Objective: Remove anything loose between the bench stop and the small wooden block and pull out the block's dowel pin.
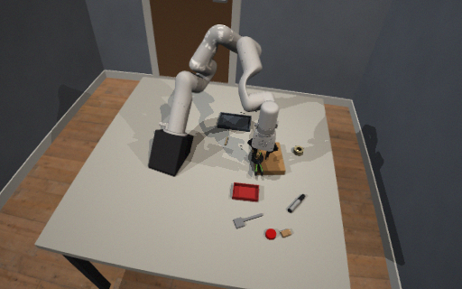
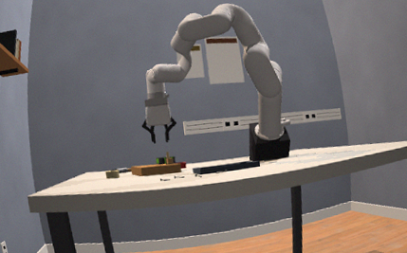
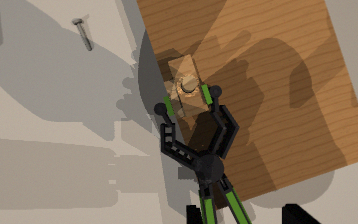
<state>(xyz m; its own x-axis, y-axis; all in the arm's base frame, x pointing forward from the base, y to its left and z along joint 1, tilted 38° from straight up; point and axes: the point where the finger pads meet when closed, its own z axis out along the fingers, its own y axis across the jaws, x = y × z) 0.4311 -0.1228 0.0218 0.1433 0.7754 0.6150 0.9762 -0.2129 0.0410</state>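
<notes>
The small wooden block (image 3: 185, 94) lies flat at the left edge of the bench board (image 3: 250, 90), hole up, with the dowel pin (image 3: 188, 84) standing in the hole. The black spring clamp (image 3: 197, 140), with green pads, grips the block from both sides, and its handles point toward me. I cannot make out the bench stop under the shadow, nor anything loose beside the block. My gripper (image 2: 160, 134) hangs open and empty well above the pin (image 2: 168, 157). Only its fingertips show at the bottom of the wrist view (image 3: 245, 217). The board also shows in the top view (image 1: 272, 160).
A screw (image 3: 82, 34) lies on the table left of the board. A black tablet (image 1: 234, 121) lies behind it and a brass nut (image 1: 298, 150) to its right. In front are a red tray (image 1: 245, 191), marker (image 1: 296, 203), grey tool (image 1: 247, 219), red button (image 1: 271, 233) and small cube (image 1: 285, 232).
</notes>
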